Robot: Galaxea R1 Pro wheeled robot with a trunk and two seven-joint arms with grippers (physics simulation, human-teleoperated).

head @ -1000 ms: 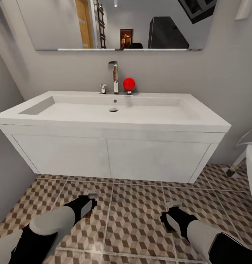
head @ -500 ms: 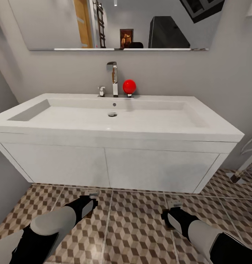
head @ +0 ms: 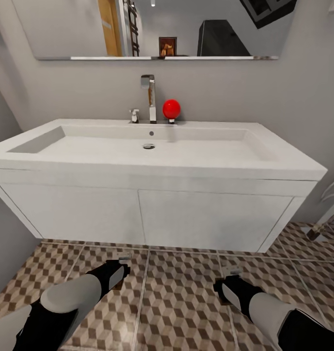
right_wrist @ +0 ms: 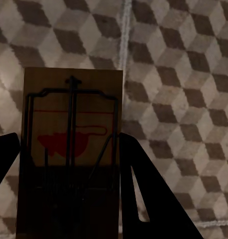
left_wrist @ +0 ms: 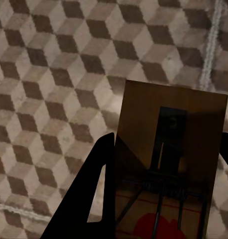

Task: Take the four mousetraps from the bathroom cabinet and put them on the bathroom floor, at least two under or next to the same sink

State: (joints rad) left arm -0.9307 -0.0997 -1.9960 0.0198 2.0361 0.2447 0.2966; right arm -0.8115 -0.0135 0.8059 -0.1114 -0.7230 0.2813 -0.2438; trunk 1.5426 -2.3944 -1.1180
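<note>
Brown wood fills much of each wrist view: the left gripper [left_wrist: 166, 189] is clamped on a mousetrap [left_wrist: 169, 164], a flat brown board with a dark wire spring frame and a red mark near its inner end, held between a black finger [left_wrist: 96, 194] on one side and the edge of the other finger at the frame's border. The board's outer end sticks out past the fingertips over the bathroom floor [left_wrist: 54, 84], whose cube pattern of brown, beige and cream shows beneath it with a pale grout line nearby. The right gripper [right_wrist: 64, 199] likewise grips a second mousetrap [right_wrist: 71, 144], its board printed with a red mouse shape under a dark wire bail, pressed between a black finger [right_wrist: 144, 194] and the opposite finger at the frame's edge, again reaching out beyond the tips above the patterned tiles. In the head view both arms hang low over the floor [head: 181, 302] just in front of the white vanity, the left gripper [head: 119, 265] and right gripper [head: 225, 285] well apart, each with a sliver of brown trap at its tip. Above them the sink [head: 152, 151] carries a chrome tap [head: 150, 97] and a red ball [head: 171, 108] beside it, below a wall mirror [head: 152, 27].
</note>
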